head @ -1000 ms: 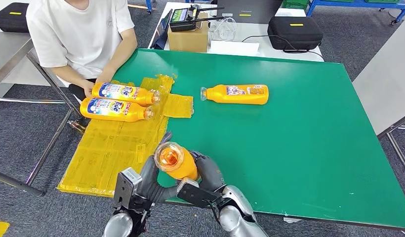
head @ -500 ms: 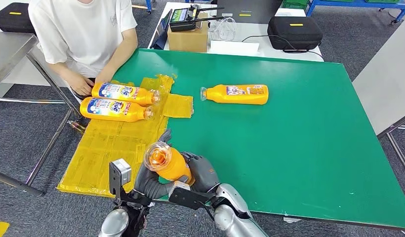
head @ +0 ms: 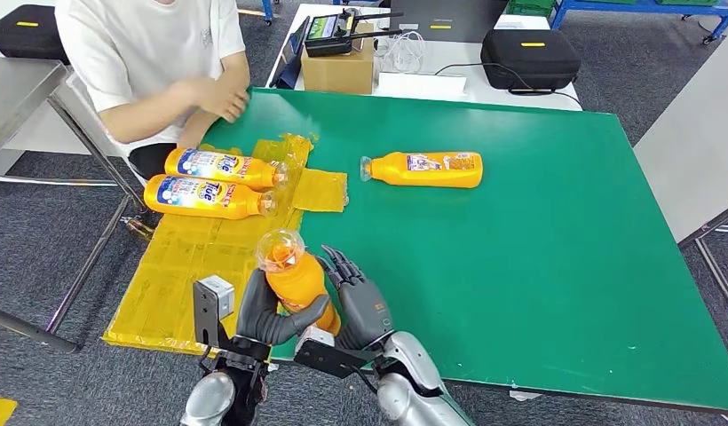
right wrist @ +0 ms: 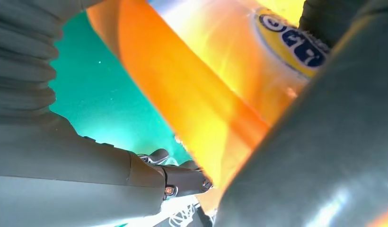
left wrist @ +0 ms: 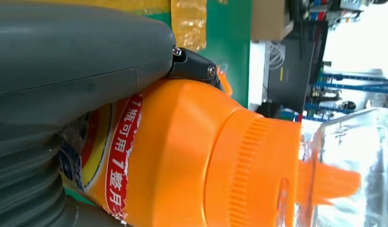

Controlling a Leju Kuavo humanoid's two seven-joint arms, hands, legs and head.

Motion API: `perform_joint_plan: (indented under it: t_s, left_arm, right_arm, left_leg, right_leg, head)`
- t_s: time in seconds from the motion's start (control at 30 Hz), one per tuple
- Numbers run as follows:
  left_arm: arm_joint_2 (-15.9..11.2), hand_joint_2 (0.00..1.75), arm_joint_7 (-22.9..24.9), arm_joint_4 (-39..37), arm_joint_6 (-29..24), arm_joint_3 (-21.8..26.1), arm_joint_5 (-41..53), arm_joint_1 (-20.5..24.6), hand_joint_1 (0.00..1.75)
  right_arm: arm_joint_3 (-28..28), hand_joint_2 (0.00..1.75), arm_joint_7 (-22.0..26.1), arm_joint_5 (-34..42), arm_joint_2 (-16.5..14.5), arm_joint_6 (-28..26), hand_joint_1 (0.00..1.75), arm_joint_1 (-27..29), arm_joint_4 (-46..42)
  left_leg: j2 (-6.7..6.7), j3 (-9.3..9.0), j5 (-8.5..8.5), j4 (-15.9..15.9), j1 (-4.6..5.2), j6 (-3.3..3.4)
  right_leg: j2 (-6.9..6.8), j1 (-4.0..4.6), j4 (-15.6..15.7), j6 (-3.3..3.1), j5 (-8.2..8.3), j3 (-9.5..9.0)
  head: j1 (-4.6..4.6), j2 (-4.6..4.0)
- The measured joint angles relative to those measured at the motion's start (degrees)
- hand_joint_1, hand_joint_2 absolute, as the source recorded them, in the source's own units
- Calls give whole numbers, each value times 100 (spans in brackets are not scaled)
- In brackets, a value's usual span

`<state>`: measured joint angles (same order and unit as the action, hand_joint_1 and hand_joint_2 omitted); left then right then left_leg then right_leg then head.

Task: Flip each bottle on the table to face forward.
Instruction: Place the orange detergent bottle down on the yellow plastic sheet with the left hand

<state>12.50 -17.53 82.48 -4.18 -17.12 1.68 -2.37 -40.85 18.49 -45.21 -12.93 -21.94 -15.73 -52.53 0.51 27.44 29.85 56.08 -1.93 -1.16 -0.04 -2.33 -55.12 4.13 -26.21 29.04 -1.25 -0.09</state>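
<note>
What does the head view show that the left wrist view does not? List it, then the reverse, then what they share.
Head view alone: both hands, left hand and right hand, around the held bottle; two bottles lying label-up on yellow sheets; a third bottle lying on the green table; a person seated at the far left corner.

Left wrist view alone: the held bottle's red label strip with white print and ribbed collar close up.

Both: the held bottle, its clear cap, the left hand, green table, cardboard box.
</note>
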Motion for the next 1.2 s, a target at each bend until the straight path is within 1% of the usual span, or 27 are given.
perform_joint_plan:
  t_s: [0.13, 0.3, 0.4, 0.47, 0.53, 0.6, 0.67, 0.8, 0.93, 0.97, 1.0, 1.03, 1.07, 1.1, 1.17, 1.2]
  left_arm:
    - [-2, 175, -78, -31, -526, 92, 404, 80, 175]
    - [-37, 175, -161, -71, -987, 303, 875, 244, 175]
    - [-175, 175, -130, -121, -1390, 377, 1851, 365, 175]
    - [-356, 175, -58, -180, -1645, 413, 2853, 465, 175]
    - [-547, 175, 26, -263, -1778, 493, 3744, 548, 175]
    - [-708, 175, 103, -360, -1770, 597, 4318, 611, 175]
    - [-867, 175, 189, -471, -1658, 679, 4703, 673, 175]
    - [-1205, 175, 372, -792, -1237, 706, 5347, 861, 174]
    - [-1490, 175, 473, -1263, -744, 672, 5549, 1124, 175]
    - [-1547, 175, 481, -1400, -644, 655, 5552, 1212, 172]
    - [-1602, 175, 486, -1560, -552, 637, 5544, 1314, 159]
    - [-1645, 175, 486, -1725, -477, 623, 5526, 1419, 143]
    - [-1678, 175, 476, -1881, -415, 615, 5503, 1520, 109]
    - [-1703, 175, 455, -2042, -359, 610, 5478, 1619, 71]
    - [-1738, 175, 379, -2361, -230, 592, 5421, 1815, 15]
    - [-1754, 175, 326, -2536, -124, 569, 5374, 1921, 6]
  right_arm:
    - [14, 0, 29, 32, -50, -244, 0, 9, -2]
    - [44, 0, 149, 104, -115, -463, 0, 36, -2]
    - [84, 0, 241, 188, -136, -545, 0, 49, -11]
    - [134, 0, 300, 243, -140, -561, 0, 77, -58]
    - [201, 0, 339, 282, -146, -550, 0, 127, -138]
    - [265, 0, 362, 308, -149, -522, 0, 184, -209]
    - [321, 0, 394, 321, -149, -477, 0, 235, -261]
    - [396, 0, 468, 366, -149, -384, 0, 338, -319]
    - [440, 0, 590, 455, -149, -315, 0, 423, -334]
    - [445, 0, 625, 480, -150, -300, 0, 437, -334]
    - [449, 0, 664, 510, -150, -286, 0, 451, -334]
    - [451, 0, 699, 539, -151, -274, 0, 462, -333]
    - [452, 0, 729, 567, -153, -266, 0, 473, -332]
    - [453, 0, 759, 595, -156, -262, 0, 481, -329]
    - [454, 0, 818, 655, -165, -260, 0, 488, -315]
    - [455, 0, 853, 693, -171, -263, 0, 488, -303]
  left_leg:
    - [0, 0, 0, 0, 0, 0]
    - [0, 0, 0, 0, 0, 0]
    - [0, 0, -1, 0, 0, 0]
    - [1, 0, -1, 0, -1, 0]
    - [3, -1, -1, 0, -1, 0]
    - [3, -1, -1, 0, -1, 0]
    - [2, -1, -1, 0, -1, 0]
    - [4, -1, -1, 0, -1, 0]
    - [1, -1, -1, 0, -1, 0]
    - [1, -2, -2, 0, -1, 0]
    - [1, -2, -2, 0, -1, 0]
    - [0, -3, -2, 0, -1, 0]
    - [0, -5, -2, 0, -1, 0]
    - [0, -9, -2, 0, -1, 0]
    - [-1, -15, -2, -1, -1, 0]
    - [-1, -18, -2, -1, -1, 0]
  right_leg:
    - [0, 0, 0, 0, 0, 0]
    - [0, 0, -1, 0, 0, 0]
    - [0, 0, -1, 0, 0, 0]
    - [0, 0, -1, 0, 0, 0]
    - [2, 1, -2, 0, 0, 0]
    - [3, 1, -2, 0, 0, 1]
    - [2, 1, -2, 0, 0, 1]
    - [3, 1, -2, 0, 0, 1]
    - [1, 1, -2, 0, 0, 1]
    - [1, 1, -2, 0, 0, 1]
    - [1, 1, -3, 0, 0, 0]
    - [1, 1, -3, 0, 0, -1]
    - [1, 1, -3, 0, 0, -4]
    - [1, 0, -4, 0, 0, -7]
    - [0, 0, -4, 0, 0, -15]
    - [0, 0, -4, 0, 0, -19]
  head:
    - [1, 0]
    - [0, 0]
    - [1, 0]
    - [2, 0]
    - [1, 0]
    - [1, 0]
    - [1, 0]
    - [1, 1]
    - [2, 0]
    - [2, 0]
    - [1, 0]
    - [1, 0]
    - [1, 0]
    - [1, 0]
    - [1, 0]
    - [2, 0]
